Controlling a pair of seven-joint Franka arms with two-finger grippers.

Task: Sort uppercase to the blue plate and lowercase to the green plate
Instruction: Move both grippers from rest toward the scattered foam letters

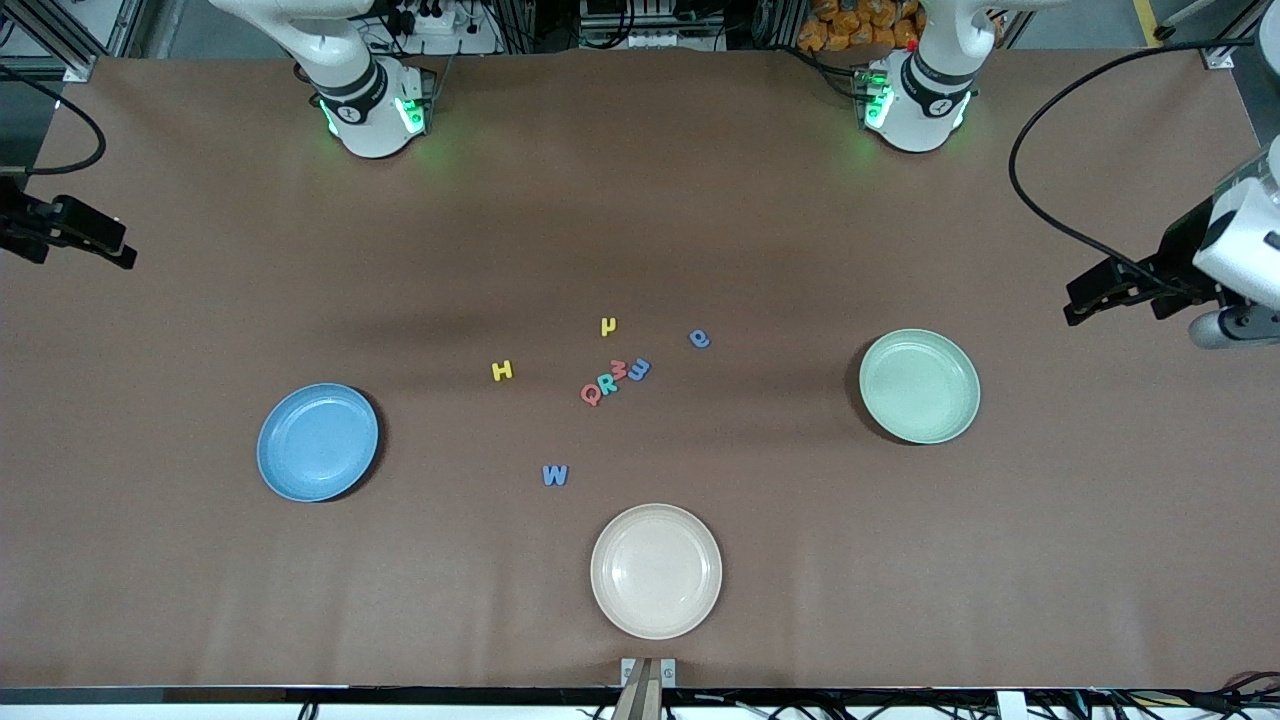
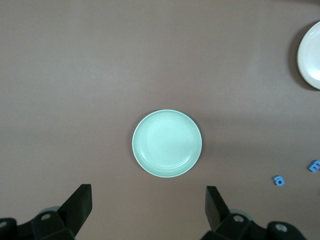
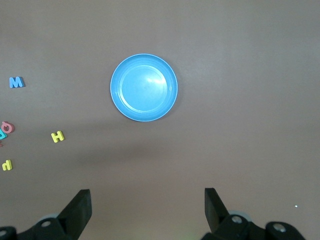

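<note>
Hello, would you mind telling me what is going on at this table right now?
Nothing is being handled yet. The left gripper hangs open above the green plate, and the right gripper hangs open above the blue plate. Both plates hold nothing. The foam letters lie loose on the table between them: the H, the W, the a, and a cluster around the Q.

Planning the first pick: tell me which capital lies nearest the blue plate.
The yellow H. It lies alone toward the blue plate, closer than the blue W; Q and R sit in the cluster.
</note>
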